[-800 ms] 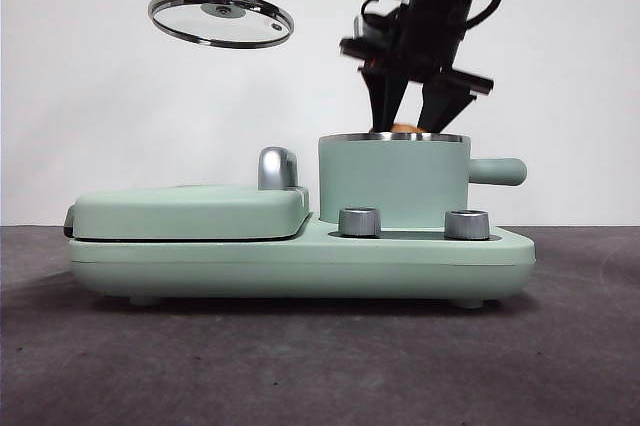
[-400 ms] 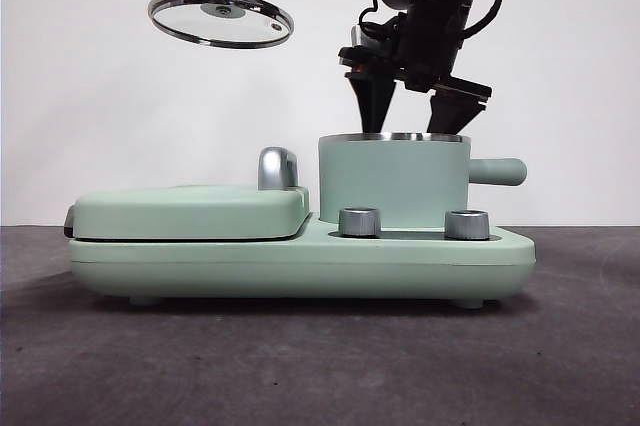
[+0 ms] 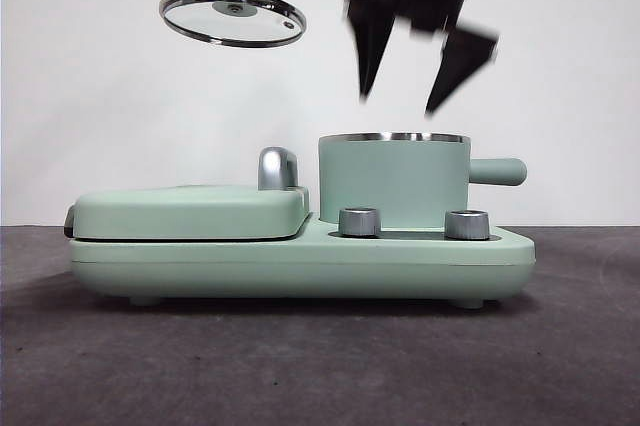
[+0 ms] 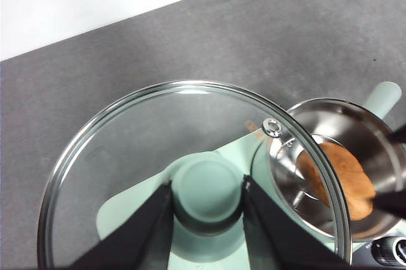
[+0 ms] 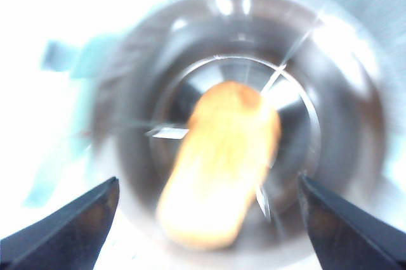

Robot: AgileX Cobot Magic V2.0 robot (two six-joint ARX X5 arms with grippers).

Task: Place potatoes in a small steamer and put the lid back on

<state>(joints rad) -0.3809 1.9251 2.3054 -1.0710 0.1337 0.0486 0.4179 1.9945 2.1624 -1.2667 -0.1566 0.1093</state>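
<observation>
Right pincer (image 3: 400,96) spread above small steamer (image 3: 393,181), potato (image 5: 219,162) lying flat inside

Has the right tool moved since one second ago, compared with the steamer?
Yes. The right tool has risen from the small steamer's rim and is clear above it, open.

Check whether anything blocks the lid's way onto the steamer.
The right gripper, jaws open, hangs directly over the small steamer, where the potato lies. The left gripper holds the lid off to the side, above the griddle cover.
</observation>
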